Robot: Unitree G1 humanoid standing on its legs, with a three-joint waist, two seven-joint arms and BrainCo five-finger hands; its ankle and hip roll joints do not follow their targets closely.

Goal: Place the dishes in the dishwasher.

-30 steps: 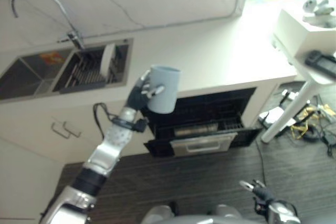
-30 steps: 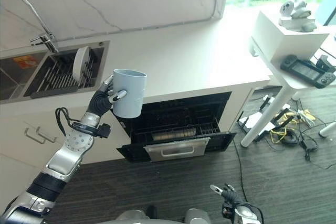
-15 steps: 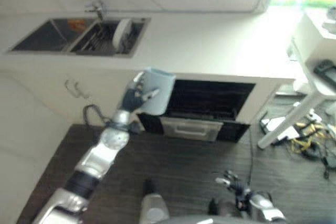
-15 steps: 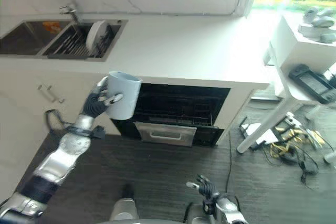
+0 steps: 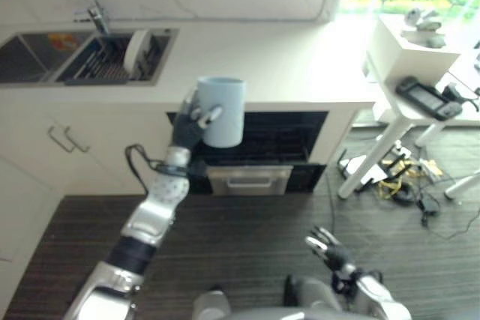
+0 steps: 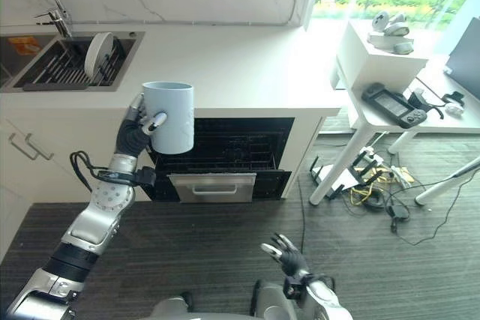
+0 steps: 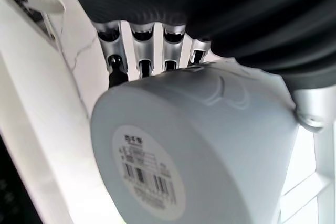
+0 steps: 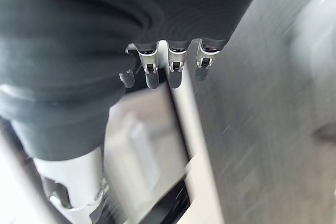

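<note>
One pale blue cup (image 6: 169, 117) upright in the curled left hand (image 6: 133, 134), before the open dishwasher (image 6: 225, 152).

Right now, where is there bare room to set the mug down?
The left hand holds the mug. The counter is bare from the sink to its window end. The sink is crowded with a rack and a plate. The open dishwasher shows dark racks.

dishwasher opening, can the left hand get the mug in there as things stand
Probably yes. The left hand holds the mug upright just in front of the dishwasher, whose door is down and whose dark opening faces the robot with nothing between. The arm would need to lower and reach forward.
</note>
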